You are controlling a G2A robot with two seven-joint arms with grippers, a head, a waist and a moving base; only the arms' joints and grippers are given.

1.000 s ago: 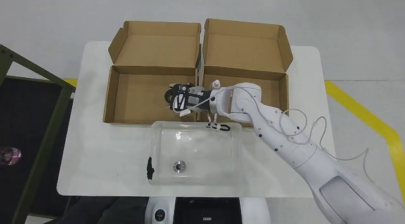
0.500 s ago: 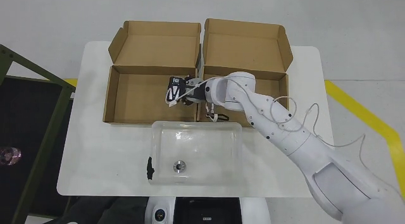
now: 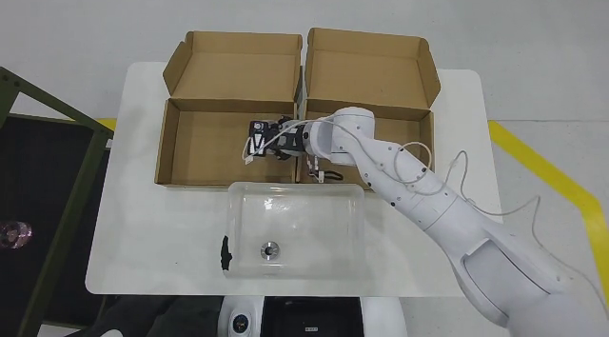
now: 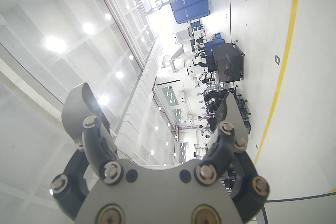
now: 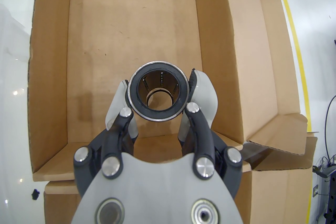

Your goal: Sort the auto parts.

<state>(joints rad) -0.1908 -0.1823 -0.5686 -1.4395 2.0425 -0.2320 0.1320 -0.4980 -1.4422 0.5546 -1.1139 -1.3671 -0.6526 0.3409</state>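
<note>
The right tool (image 5: pixel 160 87) is clamped on a black-rimmed cylindrical bearing (image 5: pixel 157 113), its bore end-on to the wrist camera; just ahead of the fingertips lies the bare floor of a cardboard box (image 5: pixel 126 25), so the step in hand looks like the drop-off; next, I judge, lower a little and part the fingers so the bearing lands within the walls; beside the tool, a clear bin (image 3: pixel 249 232) holds one small part (image 3: pixel 272 249); the left tool (image 4: pixel 153 101) gapes wide, holding nothing, aimed away from the desk (image 3: pixel 143 232).

No legible text (none anywhere)
</note>
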